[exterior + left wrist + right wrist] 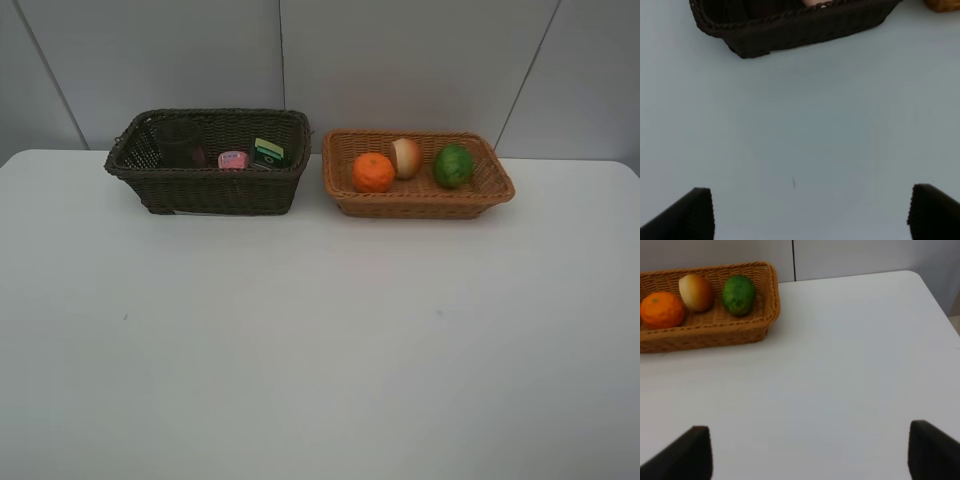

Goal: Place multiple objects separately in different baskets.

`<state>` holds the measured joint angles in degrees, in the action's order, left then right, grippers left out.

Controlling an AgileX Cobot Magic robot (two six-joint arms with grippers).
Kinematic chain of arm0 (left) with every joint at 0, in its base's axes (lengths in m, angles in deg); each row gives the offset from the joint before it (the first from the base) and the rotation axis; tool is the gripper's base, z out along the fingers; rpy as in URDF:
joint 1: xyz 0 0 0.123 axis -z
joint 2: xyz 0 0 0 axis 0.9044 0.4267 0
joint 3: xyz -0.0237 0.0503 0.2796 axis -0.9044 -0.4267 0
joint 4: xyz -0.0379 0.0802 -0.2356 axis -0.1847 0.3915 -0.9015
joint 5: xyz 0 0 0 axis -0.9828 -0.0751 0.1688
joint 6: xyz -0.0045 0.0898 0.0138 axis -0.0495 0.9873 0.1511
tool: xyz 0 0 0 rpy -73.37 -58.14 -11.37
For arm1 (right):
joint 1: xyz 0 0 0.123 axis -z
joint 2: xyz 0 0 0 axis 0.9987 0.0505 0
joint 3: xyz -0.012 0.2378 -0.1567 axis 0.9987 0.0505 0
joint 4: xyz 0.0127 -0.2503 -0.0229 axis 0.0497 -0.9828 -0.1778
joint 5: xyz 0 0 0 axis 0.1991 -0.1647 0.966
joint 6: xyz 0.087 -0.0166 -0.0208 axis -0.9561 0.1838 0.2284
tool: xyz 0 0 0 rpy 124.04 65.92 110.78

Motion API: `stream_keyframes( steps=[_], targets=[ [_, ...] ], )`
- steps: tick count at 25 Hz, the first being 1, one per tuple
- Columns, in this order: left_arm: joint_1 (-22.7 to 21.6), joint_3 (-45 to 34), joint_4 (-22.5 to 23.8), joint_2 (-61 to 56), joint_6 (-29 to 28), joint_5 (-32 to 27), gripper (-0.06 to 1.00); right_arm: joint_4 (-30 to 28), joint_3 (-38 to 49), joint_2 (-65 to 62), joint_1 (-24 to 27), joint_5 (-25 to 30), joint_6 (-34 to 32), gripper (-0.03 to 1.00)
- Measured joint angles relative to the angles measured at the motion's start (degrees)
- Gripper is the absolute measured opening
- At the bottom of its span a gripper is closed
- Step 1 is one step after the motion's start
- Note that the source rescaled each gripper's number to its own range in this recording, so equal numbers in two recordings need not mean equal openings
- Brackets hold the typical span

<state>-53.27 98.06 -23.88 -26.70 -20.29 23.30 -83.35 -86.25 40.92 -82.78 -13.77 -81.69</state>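
The dark brown basket (215, 190) stands at the back left. Inside it are a translucent purple cup (180, 145), a pink tube bottle (233, 159) and a dark green pump bottle (268, 152). Right of it, the light tan basket (415, 205) holds an orange (373, 172), a round bun (406, 157) and a green lime-like fruit (453, 165). Neither arm shows in the exterior high view. My left gripper (812, 215) is open over bare table, short of the dark basket (790, 30). My right gripper (810, 455) is open and empty, well away from the tan basket (715, 335) with orange (661, 310), bun (696, 291) and lime (738, 294).
A white table (320, 340) stretches from the baskets to the front edge. A grey panelled wall (400, 60) rises just behind the baskets. The table's right corner (920, 280) appears in the right wrist view.
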Motion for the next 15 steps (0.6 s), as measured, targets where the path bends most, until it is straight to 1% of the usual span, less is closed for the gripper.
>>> stream_keyframes(
  steps=[10, 12, 15],
  targets=[
    [0.00, -8.88, 0.00, -18.41, 0.06, -0.89, 1.00, 0.00, 0.00, 0.00, 0.00, 0.00, 0.00, 0.66],
    [0.00, -10.04, 0.00, -21.81, 0.06, -2.29, 1.00, 0.00, 0.00, 0.00, 0.00, 0.00, 0.00, 0.66],
    [0.00, -11.60, 0.00, -25.48, 0.06, -6.89, 1.00, 0.00, 0.00, 0.00, 0.00, 0.00, 0.00, 0.66]
  ],
)
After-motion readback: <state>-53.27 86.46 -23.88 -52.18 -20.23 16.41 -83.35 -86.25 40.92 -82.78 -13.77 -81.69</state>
